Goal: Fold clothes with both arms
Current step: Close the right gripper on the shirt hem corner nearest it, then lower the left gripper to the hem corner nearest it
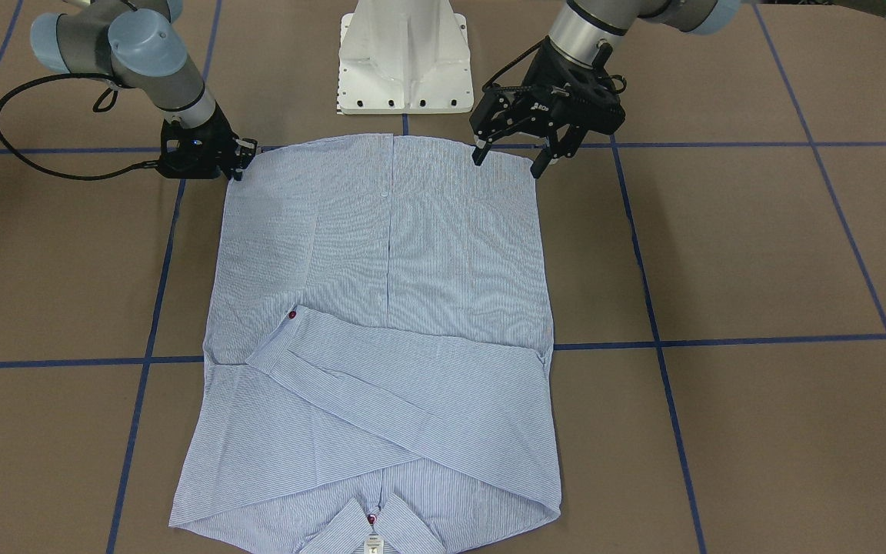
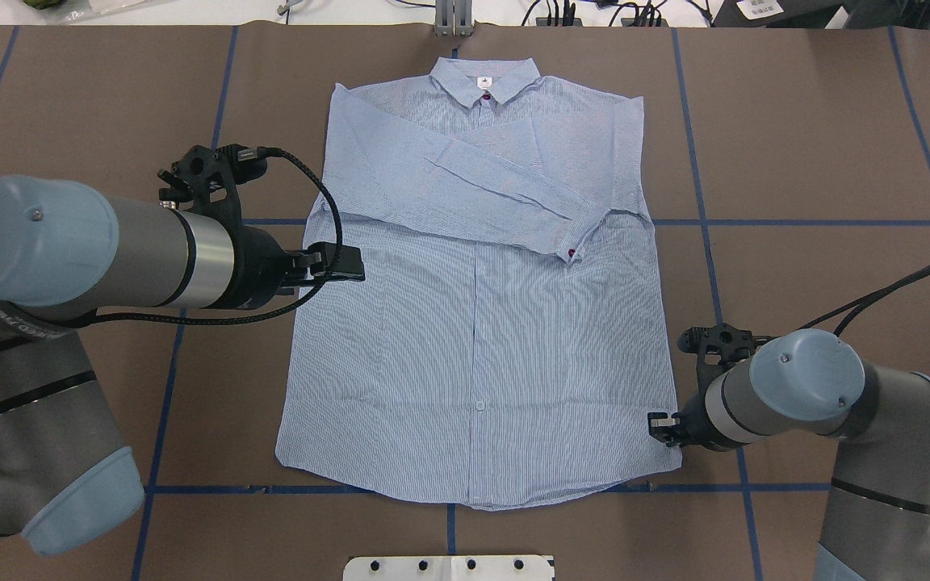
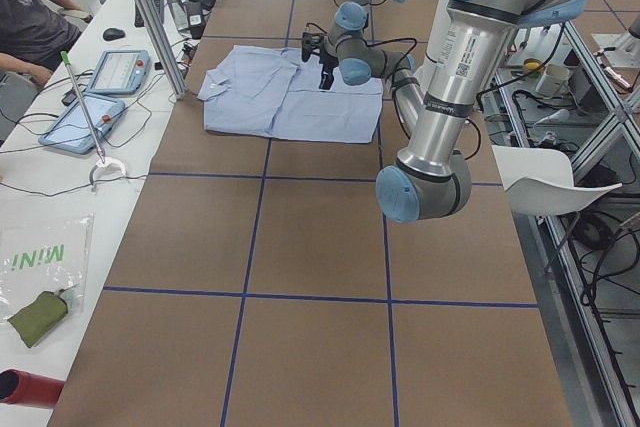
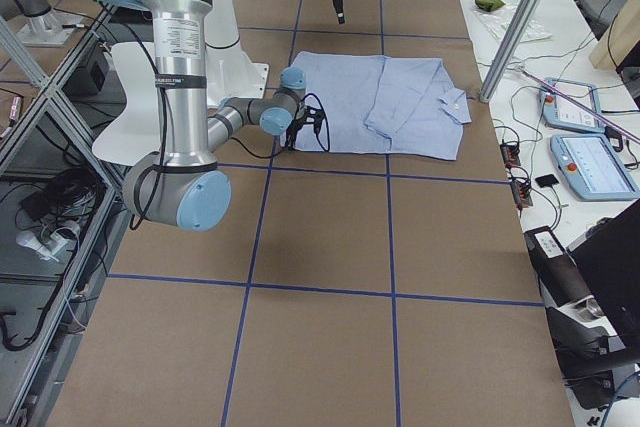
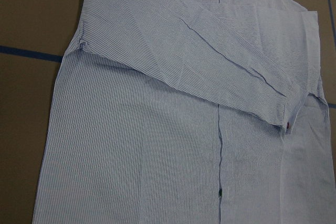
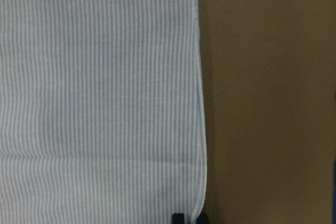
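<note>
The light blue striped shirt [image 1: 389, 254] lies flat and face up on the brown table, both sleeves folded across the chest. Its collar [image 2: 485, 78] points away from the robot. It also shows in the overhead [image 2: 473, 363], left wrist [image 5: 157, 145] and right wrist [image 6: 94, 77] views. My left gripper [image 1: 507, 163] is open and empty, raised above the middle of the shirt's side on the robot's left; overhead it [image 2: 348, 266] shows over the shirt's left edge. My right gripper [image 1: 241, 160] is low at the hem's corner [image 2: 659, 426] on the robot's right. Its fingertips [image 6: 178, 217] stand close together on the shirt's corner.
The white pedestal base [image 1: 404, 61] stands just behind the hem [image 2: 449, 567]. Blue tape lines [image 1: 720, 341] cross the brown table. A side table with tablets [image 3: 115, 72] and a seated person [image 3: 25, 7] lies beyond the collar end.
</note>
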Robot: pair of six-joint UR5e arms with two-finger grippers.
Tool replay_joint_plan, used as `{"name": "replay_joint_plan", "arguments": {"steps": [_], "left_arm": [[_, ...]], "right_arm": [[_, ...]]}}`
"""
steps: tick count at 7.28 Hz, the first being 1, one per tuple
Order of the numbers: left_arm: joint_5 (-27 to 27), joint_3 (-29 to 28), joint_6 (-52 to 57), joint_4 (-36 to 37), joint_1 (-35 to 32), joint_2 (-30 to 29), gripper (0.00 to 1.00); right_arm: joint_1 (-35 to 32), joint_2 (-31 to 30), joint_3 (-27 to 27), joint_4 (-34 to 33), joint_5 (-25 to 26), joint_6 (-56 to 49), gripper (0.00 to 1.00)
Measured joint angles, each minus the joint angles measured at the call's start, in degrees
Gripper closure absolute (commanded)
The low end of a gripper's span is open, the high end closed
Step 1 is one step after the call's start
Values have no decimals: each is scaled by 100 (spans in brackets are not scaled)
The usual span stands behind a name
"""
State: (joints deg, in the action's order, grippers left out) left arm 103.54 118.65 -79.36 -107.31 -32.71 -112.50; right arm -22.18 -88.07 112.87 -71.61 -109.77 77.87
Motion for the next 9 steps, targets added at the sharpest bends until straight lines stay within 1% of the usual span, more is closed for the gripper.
{"name": "replay_joint_plan", "arguments": {"steps": [1, 3, 5, 7, 9], "left_arm": [[0, 0, 0, 0, 1, 0, 0], [-1, 0, -2, 0, 1, 0, 0], [-1, -5, -2, 0, -1, 2, 0], [3, -25, -4, 8, 5, 21, 0], [17, -33, -1, -3, 180, 270, 0]], "right_arm": [[-3, -14, 3, 4, 0, 0, 79], [-9, -33, 10, 6, -9, 0, 100], [-15, -8, 45, 1, -111, 10, 100], [-52, 22, 204, 4, -137, 32, 100], [-136, 26, 357, 14, -98, 42, 100]]}}
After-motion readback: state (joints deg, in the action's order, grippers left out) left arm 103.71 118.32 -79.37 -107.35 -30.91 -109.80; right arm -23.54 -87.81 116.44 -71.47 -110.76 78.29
